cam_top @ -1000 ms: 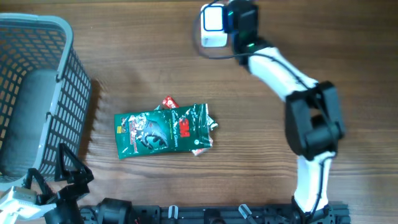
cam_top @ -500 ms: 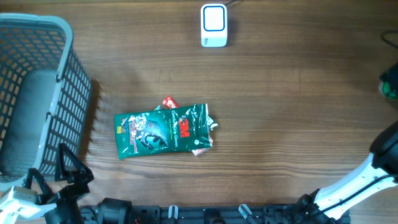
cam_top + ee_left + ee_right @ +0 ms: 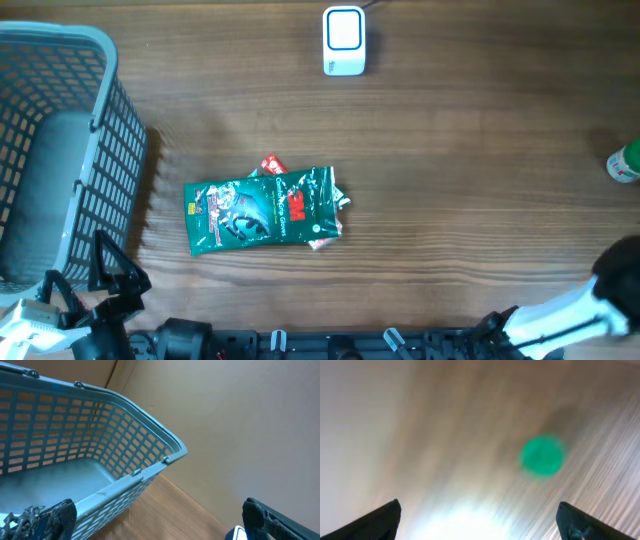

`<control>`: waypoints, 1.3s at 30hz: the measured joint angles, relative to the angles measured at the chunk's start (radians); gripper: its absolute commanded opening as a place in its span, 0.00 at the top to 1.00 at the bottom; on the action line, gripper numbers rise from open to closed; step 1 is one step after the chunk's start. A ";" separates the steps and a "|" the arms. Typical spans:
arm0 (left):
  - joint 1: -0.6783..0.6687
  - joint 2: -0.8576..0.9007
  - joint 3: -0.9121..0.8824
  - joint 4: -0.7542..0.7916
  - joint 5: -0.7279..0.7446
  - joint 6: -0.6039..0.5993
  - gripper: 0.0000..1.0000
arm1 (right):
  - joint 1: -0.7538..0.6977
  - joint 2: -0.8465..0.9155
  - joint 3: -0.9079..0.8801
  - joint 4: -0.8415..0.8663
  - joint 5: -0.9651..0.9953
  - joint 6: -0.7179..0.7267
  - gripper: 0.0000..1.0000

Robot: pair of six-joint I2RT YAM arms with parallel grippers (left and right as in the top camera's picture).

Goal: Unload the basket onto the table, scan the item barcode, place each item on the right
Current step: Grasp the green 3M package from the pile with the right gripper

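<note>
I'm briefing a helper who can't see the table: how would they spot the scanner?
Start at the grey basket on the left, then look right along the far edge. The scanner is a small white box with a blue-rimmed face, unlike the green packet.

Open tabletop (image 3: 480, 180) between basket (image 3: 108, 50) and scanner (image 3: 344, 40)

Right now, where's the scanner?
In the overhead view the white scanner sits at the far edge of the table, about centre, beyond the green packet and well apart from it.
</note>
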 measured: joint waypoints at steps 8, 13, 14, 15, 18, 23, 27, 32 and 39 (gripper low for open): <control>0.000 0.000 0.000 0.000 0.000 0.000 0.00 | 0.847 -0.027 -0.064 -0.228 -0.305 -0.557 0.00; 0.000 0.000 0.000 0.000 0.000 0.000 0.00 | 1.237 0.143 -0.184 0.021 -0.236 -0.830 0.00; 0.000 0.000 0.000 0.000 0.000 0.000 0.00 | 1.285 0.203 -0.187 0.061 -0.231 -0.860 0.00; 0.000 0.000 0.000 0.000 0.000 0.000 0.00 | 1.313 0.236 -0.191 0.080 -0.227 -0.876 0.00; 0.000 0.000 0.000 0.000 0.000 0.000 0.00 | 1.435 0.349 -0.195 0.157 -0.217 -0.943 0.00; 0.000 0.000 0.000 0.000 0.000 0.000 0.00 | 1.529 0.428 -0.195 0.211 -0.191 -0.976 0.01; 0.000 0.000 0.000 0.000 0.000 0.000 0.00 | 1.523 0.475 -0.198 0.174 -0.172 -0.974 0.76; 0.000 0.000 0.000 0.000 0.000 0.000 0.00 | 1.522 0.488 -0.142 -0.032 -0.178 -0.806 0.96; 0.000 0.000 0.000 0.000 0.000 0.000 0.00 | 1.447 0.451 0.240 -0.409 -0.233 -0.172 0.96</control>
